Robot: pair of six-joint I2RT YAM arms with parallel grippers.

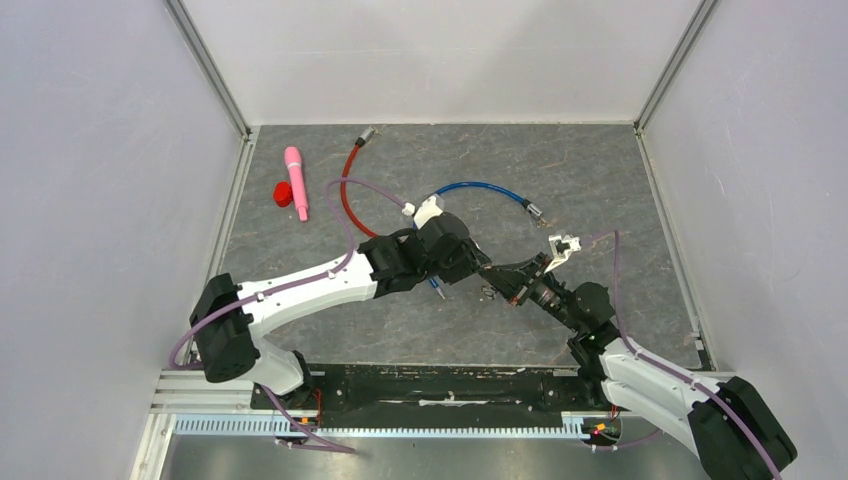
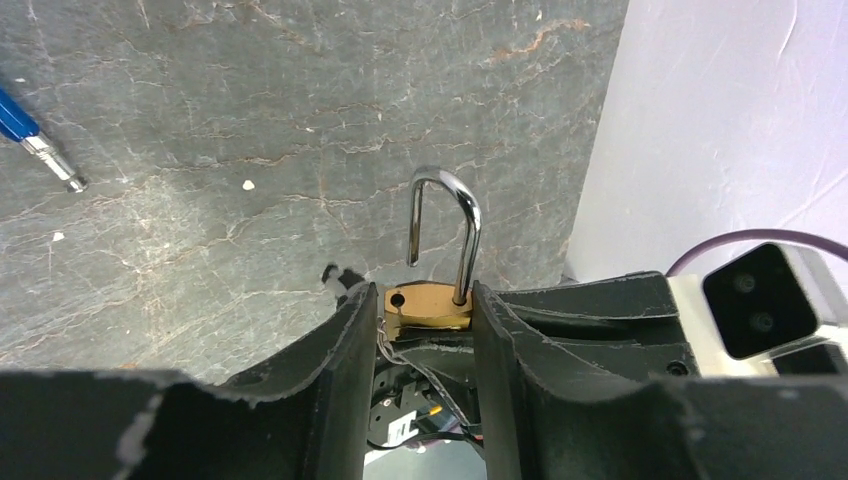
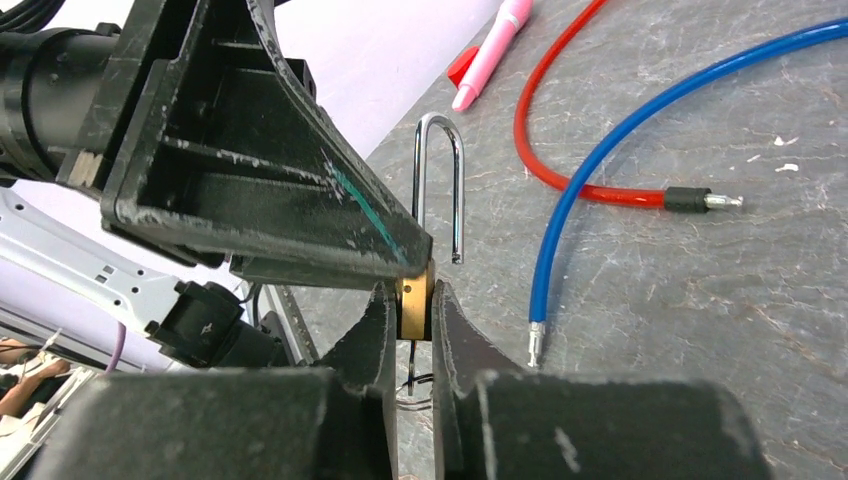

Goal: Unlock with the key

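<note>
Brass padlock (image 2: pixel 428 306), held above mid-table, left gripper (image 2: pixel 425 298) opening around it, shackle (image 2: pixel 447 215) sprung open toward 12 o'clock, right gripper (image 3: pixel 413 305) pressed together on its body, wire ring (image 3: pixel 415 392) at 6 o'clock.

No readable text, labels, brand marks, numbers or signs on anything in view

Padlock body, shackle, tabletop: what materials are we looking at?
Padlock body: probably brass, from its dull yellow-gold tone.
Shackle: likely polished or chromed steel; silvery with bright mirror-like highlights.
Tabletop: dark grey with pale and rusty veins, slate or marble look; could equally be a printed laminate.
</note>
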